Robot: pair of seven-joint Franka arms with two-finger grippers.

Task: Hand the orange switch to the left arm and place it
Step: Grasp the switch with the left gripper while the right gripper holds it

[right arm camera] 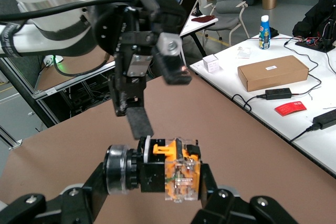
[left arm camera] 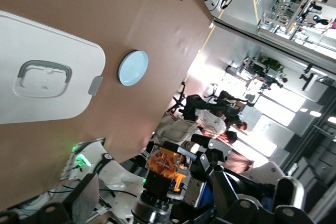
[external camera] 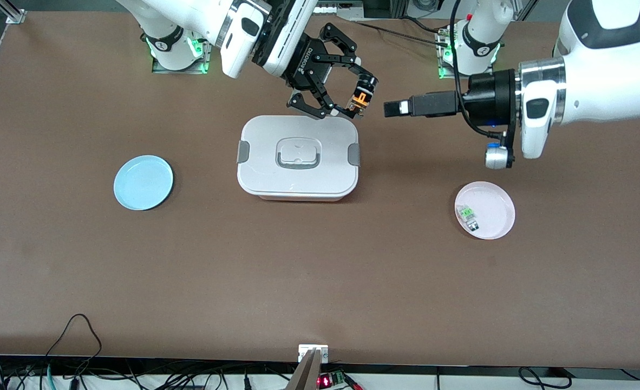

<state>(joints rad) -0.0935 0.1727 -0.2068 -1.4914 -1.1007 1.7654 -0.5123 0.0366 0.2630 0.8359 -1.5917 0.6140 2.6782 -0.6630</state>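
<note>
The orange switch (external camera: pixel 360 97) is a tiny orange-and-black part with a black cylinder. My right gripper (external camera: pixel 359 101) is shut on it and holds it in the air over the corner of the white lidded box (external camera: pixel 298 157) on the robots' side, toward the left arm's end. In the right wrist view the switch (right arm camera: pixel 169 174) sits between the gripper's fingers (right arm camera: pixel 100 182). My left gripper (external camera: pixel 393 108) is open and empty, level with the switch and pointing at it from a short gap away. In the left wrist view the switch (left arm camera: pixel 167 167) shows ahead, apart from a left finger (left arm camera: pixel 84 198).
A blue plate (external camera: pixel 143 182) lies toward the right arm's end of the table. A pink plate (external camera: pixel 494 201) lies toward the left arm's end and holds a small green-and-clear component (external camera: pixel 468 215). The box (left arm camera: pixel 42 77) stands mid-table between them.
</note>
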